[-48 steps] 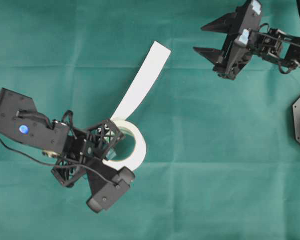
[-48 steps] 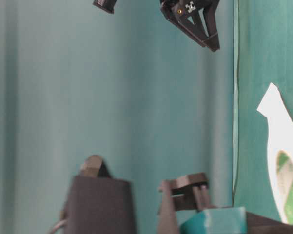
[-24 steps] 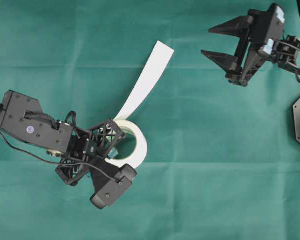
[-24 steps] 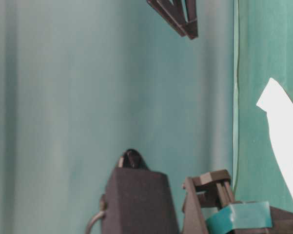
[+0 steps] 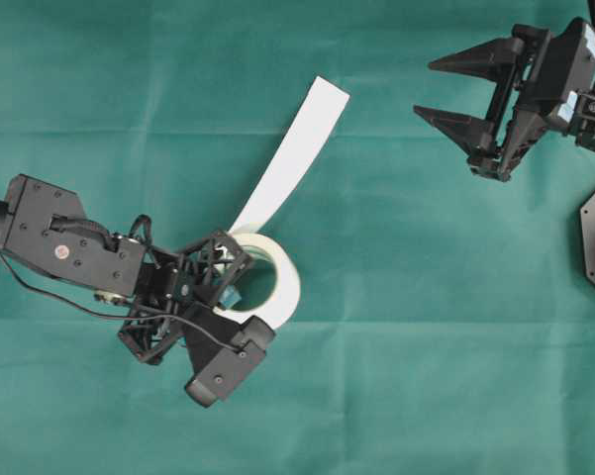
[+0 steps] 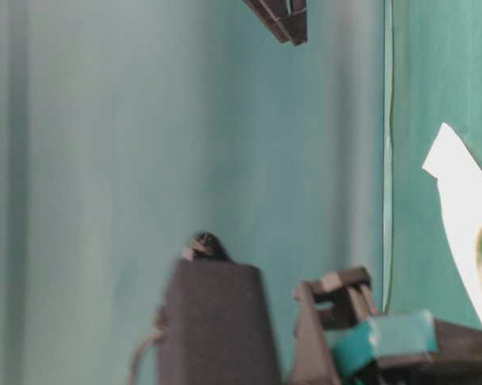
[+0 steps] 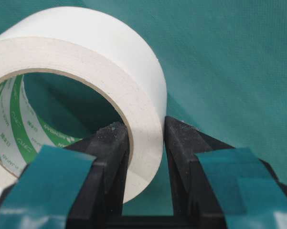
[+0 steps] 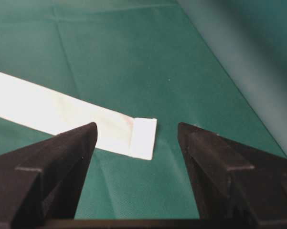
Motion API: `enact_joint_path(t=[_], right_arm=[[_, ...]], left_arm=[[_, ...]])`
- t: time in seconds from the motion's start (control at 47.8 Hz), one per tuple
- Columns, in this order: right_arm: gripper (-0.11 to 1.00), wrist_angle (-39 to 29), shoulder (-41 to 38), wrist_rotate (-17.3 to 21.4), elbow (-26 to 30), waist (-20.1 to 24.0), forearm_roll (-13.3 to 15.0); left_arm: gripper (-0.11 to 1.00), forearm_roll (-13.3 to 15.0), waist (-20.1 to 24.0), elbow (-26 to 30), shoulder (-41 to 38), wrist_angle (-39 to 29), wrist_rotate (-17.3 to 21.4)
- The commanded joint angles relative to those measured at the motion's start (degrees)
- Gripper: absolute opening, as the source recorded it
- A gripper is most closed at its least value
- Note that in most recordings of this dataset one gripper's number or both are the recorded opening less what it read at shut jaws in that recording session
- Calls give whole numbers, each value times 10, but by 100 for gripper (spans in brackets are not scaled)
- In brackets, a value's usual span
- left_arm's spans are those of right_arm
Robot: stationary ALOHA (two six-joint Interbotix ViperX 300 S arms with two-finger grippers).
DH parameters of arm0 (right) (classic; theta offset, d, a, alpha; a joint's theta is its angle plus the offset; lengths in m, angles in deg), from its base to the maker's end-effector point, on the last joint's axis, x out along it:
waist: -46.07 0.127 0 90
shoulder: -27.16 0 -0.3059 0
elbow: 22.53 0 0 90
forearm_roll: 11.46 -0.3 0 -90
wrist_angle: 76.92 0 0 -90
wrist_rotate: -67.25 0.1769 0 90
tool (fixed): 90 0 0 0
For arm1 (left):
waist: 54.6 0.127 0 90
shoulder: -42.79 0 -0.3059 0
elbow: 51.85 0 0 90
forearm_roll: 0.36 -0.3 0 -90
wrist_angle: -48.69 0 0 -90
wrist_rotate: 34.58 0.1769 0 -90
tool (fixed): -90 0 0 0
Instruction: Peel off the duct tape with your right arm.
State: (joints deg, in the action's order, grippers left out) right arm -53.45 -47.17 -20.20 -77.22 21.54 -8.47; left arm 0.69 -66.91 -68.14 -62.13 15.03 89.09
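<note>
Overhead view, matte white tape roll (image 5: 277,282), long flat strip (image 5: 295,156)

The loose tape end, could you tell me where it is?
Overhead, the loose strip end lies upper centre on the green cloth, left of the open right gripper.

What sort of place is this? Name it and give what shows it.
Most likely a robot lab bench, not a home or shop. A green cloth covers the table, two black arms work over it, the left claw clamped on a roll of white tape, and the right claw open with nothing in it.
</note>
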Motion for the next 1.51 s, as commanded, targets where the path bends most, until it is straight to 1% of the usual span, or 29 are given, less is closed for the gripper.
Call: enact_joint_path(t=[0.0,0.188,0.293,0.544,0.565,0.586,0.649,0.669,0.795,1.046,1.255,1.485], right_arm=[[34,7,4,1,5,2,1],[34,10,4,1,5,2,1],[34,10,4,1,5,2,1],[34,9,4,1,4,2,1],[34,10,4,1,4,2,1],[34,9,4,1,4,2,1],[34,9,4,1,4,2,1],[34,10,4,1,4,2,1],[34,10,4,1,4,4,0],[34,10,5,1,3,5,0],[34,10,9,1,3,6,0],[34,13,40,2,-4,11,1]], left_arm=[[20,-2,-1,25,10,-6,-2],[20,-2,1,44,5,-31,-3],[20,-2,1,50,3,-33,-4],[20,-2,1,50,4,-33,-25],[21,-2,1,50,4,-34,-26],[24,-3,1,48,4,-33,-27],[39,-2,0,47,6,-34,-27],[42,-2,-1,47,7,-34,-27],[36,-2,-4,46,13,-34,-27],[36,-2,-4,46,37,-34,-27],[35,-2,-4,33,70,-34,-27],[35,-2,-4,25,102,-34,-27]])
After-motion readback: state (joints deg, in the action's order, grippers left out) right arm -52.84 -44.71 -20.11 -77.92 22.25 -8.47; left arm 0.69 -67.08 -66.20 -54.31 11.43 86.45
